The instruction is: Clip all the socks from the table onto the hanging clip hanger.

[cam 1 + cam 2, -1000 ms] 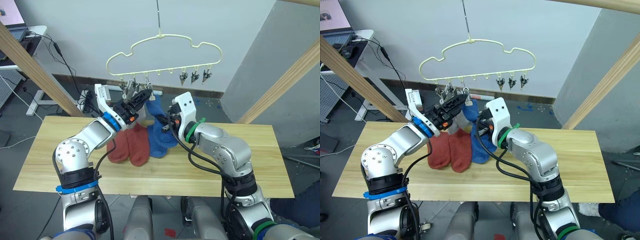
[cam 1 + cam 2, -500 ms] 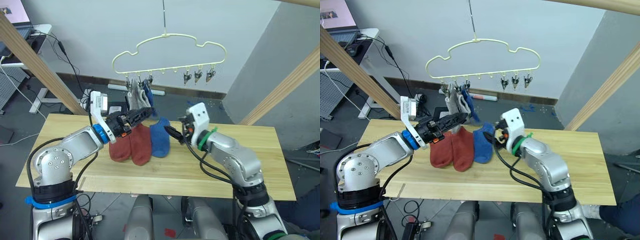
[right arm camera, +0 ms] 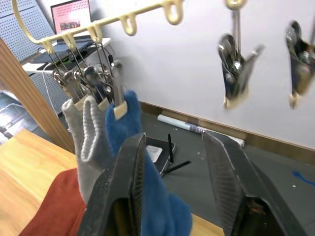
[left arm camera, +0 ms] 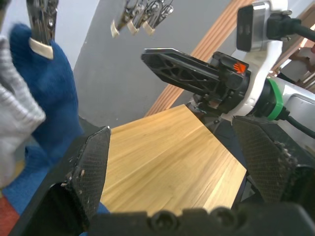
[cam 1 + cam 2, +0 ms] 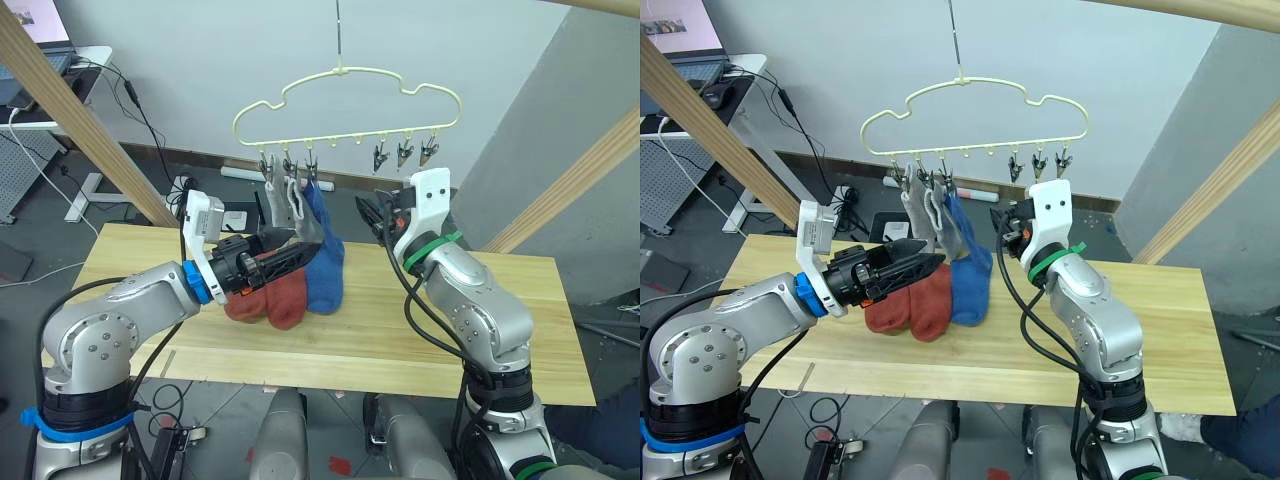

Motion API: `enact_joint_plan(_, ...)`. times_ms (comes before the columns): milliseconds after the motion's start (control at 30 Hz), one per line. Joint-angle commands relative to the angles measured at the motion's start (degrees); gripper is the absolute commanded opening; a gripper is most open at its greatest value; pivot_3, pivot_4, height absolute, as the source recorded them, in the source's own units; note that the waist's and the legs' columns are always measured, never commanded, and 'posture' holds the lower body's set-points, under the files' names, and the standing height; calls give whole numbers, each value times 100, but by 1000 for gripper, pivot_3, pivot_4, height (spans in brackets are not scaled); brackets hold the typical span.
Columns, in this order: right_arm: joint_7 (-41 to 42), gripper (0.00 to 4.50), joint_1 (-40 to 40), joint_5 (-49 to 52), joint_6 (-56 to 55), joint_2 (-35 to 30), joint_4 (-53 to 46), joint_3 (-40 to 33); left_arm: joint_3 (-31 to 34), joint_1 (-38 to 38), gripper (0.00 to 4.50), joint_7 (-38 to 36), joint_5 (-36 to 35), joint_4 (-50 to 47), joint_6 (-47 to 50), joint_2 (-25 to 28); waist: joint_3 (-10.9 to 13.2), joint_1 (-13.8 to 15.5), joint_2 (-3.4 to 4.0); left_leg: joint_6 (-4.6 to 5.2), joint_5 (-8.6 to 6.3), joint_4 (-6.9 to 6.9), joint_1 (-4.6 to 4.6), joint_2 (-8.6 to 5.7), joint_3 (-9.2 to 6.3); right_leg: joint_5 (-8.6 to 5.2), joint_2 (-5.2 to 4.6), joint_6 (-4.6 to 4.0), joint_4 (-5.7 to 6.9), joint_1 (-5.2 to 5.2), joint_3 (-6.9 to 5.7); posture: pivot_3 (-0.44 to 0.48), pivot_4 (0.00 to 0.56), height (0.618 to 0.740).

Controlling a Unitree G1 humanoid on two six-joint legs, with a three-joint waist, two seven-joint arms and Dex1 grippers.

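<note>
Hanger: clip hanger (image 5: 345,100) hung at the upper centre of the head view, cloud-shaped wire above a row of grey clips.
Clipped socks: two light grey socks (image 5: 290,205) and one blue sock (image 5: 318,205) dangled from the clips at the hanger's left end.
Desk socks: two rust-red socks (image 5: 272,297) and a second blue sock (image 5: 324,285) lay together at centre frame on the desk (image 5: 480,320).
Left tool (image 5: 300,248): fingers spread open, empty, just left of the hanging socks, above the red pair.
Right tool (image 5: 378,212): fingers parted, holding nothing, raised right of the blue socks, below the three free clips (image 5: 403,153).
</note>
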Motion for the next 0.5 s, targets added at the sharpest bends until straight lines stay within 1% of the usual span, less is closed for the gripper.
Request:
enact_joint_plan(33,-258,1875,-243,-211,-256,86,76,-71,40,-175,4347,-104,-22,-54,-116,24,0,5,0,0,0,0,0,2,0,0,0,0,1,-1,-1,232,257,740)
enact_joint_plan(267,-494,1875,-662,-347,-381,202,586,-221,68,-157,4347,-85,-60,-45,-93,19,0,15,1,0,0,-1,2,10,-1,0,0,-1,5,-2,-1,236,262,740)
enact_joint_plan(500,-548,1875,-1166,-406,-661,363,1190,-298,234,-103,4347,72,-286,-165,-79,39,0,30,1,0,0,-1,2,10,-1,10,0,-18,5,-2,-2,254,265,740)
